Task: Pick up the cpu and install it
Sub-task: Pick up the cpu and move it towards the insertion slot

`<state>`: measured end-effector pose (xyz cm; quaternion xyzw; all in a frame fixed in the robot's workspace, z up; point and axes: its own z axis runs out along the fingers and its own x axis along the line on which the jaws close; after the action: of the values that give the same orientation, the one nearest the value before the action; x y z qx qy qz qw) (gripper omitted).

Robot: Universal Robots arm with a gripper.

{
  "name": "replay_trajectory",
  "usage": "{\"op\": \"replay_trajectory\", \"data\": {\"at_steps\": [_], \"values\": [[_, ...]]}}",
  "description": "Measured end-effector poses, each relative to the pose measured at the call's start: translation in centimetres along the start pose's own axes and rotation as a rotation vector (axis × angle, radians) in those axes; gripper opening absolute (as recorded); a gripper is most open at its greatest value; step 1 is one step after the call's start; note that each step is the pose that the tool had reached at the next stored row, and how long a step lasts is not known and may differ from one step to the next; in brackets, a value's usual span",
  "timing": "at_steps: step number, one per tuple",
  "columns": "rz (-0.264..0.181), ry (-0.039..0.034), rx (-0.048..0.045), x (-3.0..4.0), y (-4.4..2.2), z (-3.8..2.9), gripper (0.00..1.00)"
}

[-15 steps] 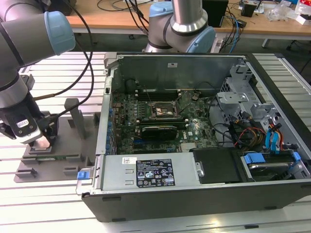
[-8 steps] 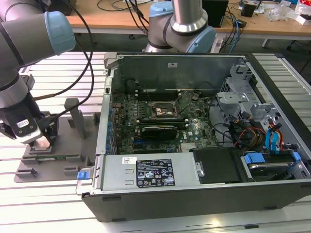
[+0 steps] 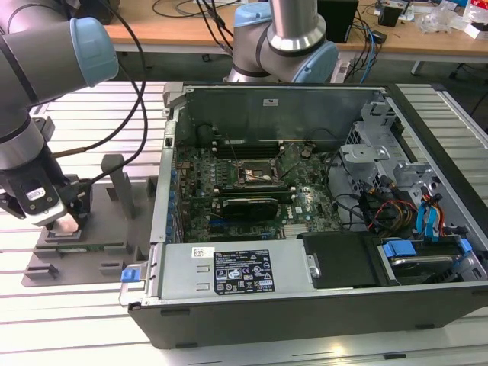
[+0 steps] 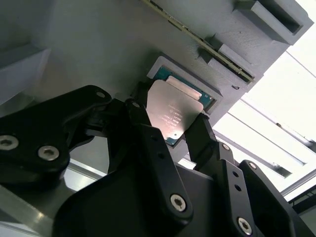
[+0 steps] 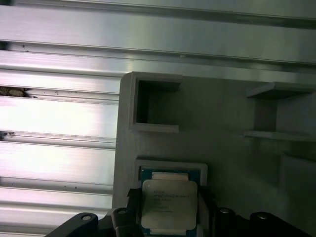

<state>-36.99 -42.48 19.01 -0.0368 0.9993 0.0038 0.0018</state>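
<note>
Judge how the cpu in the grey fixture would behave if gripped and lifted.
Probably stiff: the cpu is a flat square with a metal top. Likely slippery: that top looks smooth and shiny. Unlikely to roll or tip: it lies flat in the grey fixture's pocket.

So the arm [image 3: 46, 69] is rocking grey metal tubes with pale blue round caps [image 3: 91, 46] on the joints, and a black cable [image 3: 140, 88] is looping off it. The base [image 3: 282, 38] is showing the same grey and blue. A small white label [image 3: 34, 196] is sitting on the wrist. The end effector [image 4: 170, 121] is looking all matte black, chunky angular fingers [image 4: 148, 143] with linkage plates, and silver socket screws [image 4: 178, 201] are dotting them.
</note>
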Motion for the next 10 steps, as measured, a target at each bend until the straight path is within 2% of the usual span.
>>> {"op": "replay_trajectory", "data": {"at_steps": [2,5,10], "values": [[0.000,-0.0004,-0.0002,0.00,0.00,-0.13,0.55],[0.000,0.0000,0.0000,0.00,0.00,-0.78,0.55],[0.000,0.0000,0.0000,0.00,0.01,-1.39,0.55]]}}
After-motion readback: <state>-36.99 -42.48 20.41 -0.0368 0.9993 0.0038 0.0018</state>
